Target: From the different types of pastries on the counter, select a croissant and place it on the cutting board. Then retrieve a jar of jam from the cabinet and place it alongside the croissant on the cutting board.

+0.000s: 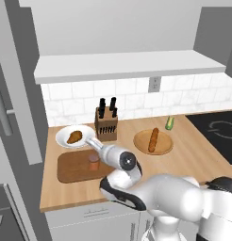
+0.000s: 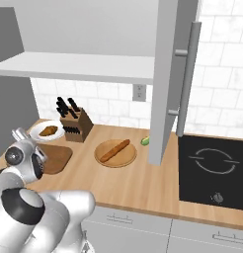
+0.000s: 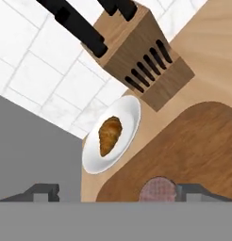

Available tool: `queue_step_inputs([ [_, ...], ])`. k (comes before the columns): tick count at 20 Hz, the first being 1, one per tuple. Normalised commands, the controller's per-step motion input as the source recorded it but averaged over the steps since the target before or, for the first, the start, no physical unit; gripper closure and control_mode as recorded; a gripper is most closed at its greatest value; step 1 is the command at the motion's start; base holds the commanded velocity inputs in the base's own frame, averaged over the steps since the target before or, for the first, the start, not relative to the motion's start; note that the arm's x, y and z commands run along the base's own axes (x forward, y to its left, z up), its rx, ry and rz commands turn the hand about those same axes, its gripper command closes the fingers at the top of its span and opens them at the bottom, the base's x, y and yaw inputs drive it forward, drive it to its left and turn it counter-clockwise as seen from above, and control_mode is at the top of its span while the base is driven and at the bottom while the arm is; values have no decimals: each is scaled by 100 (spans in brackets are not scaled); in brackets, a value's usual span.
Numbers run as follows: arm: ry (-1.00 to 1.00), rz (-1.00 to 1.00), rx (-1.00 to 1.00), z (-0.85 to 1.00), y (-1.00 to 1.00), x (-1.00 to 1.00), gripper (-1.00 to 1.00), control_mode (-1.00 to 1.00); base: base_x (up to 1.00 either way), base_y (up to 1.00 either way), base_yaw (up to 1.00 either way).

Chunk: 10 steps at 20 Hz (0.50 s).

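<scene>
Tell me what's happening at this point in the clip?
The gripper hangs over the cutting board with its jaws spread on either side of the jar of jam, which stands on the board. The croissant lies on a white plate beside the knife block, not on the board.

Backsplash (image 1: 136, 96): white rectangular tiles with grey grout, running behind the counter (image 1: 193, 155). Wall outlet (image 1: 154, 84) set in the tiles, just under the pale grey cabinet (image 1: 127, 66). Plain grey wall above the cabinet. Black cooktop (image 2: 212, 165) set flush in the counter, right of the outlet. White drawer fronts (image 2: 143, 225) with bar handles below the counter. Lighting even, soft shadows.
</scene>
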Motion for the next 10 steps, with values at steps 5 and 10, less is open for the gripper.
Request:
queue_step_inputs([
  [5,0,-1,18,67,0,0,-100,-100,0,0,0],
  [10,44,-10,-1,40,42,92,-100,-100,0,0,0],
])
